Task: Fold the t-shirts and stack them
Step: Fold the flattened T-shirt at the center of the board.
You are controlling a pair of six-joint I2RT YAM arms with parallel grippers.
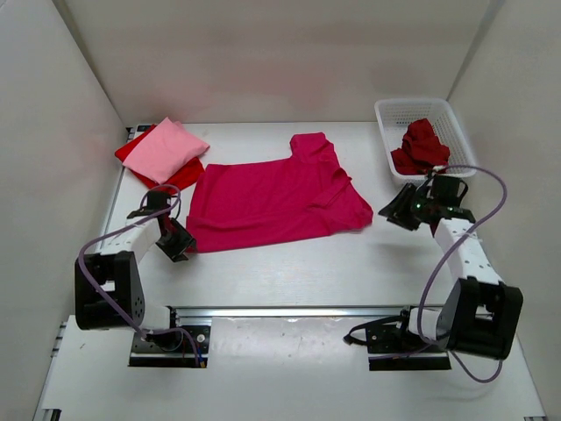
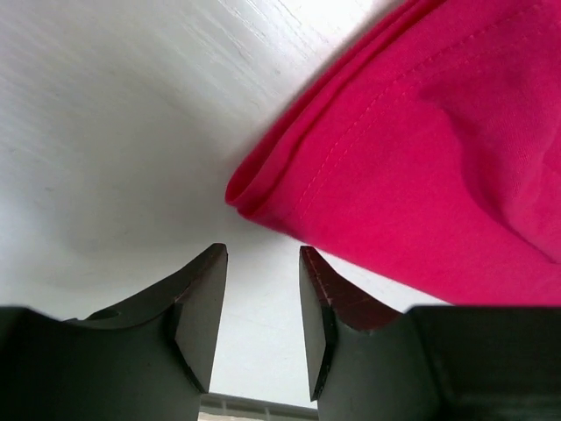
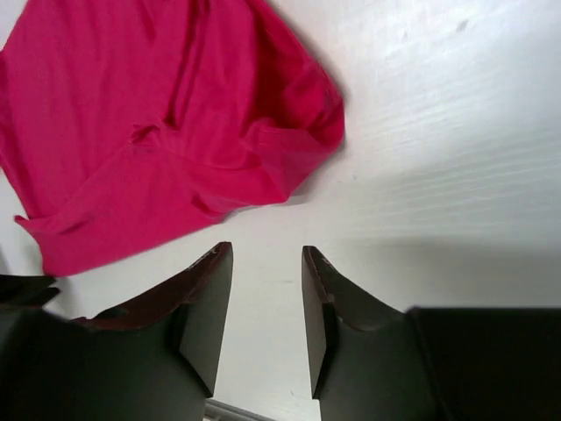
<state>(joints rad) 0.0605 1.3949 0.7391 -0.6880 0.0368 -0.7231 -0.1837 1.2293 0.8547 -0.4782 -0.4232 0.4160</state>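
Observation:
A magenta t-shirt (image 1: 276, 197) lies spread on the table's middle, partly folded with a sleeve at the back. It also shows in the left wrist view (image 2: 421, 149) and the right wrist view (image 3: 149, 123). A folded light pink shirt (image 1: 166, 149) lies on a folded bright red shirt (image 1: 182, 174) at the back left. A dark red shirt (image 1: 422, 147) is bunched in the basket. My left gripper (image 1: 178, 246) is open and empty just off the magenta shirt's near left corner. My right gripper (image 1: 394, 210) is open and empty to the right of the magenta shirt.
A white lattice basket (image 1: 390, 112) stands at the back right. White walls close in the table on three sides. A metal rail (image 1: 289, 311) runs along the near edge between the arm bases.

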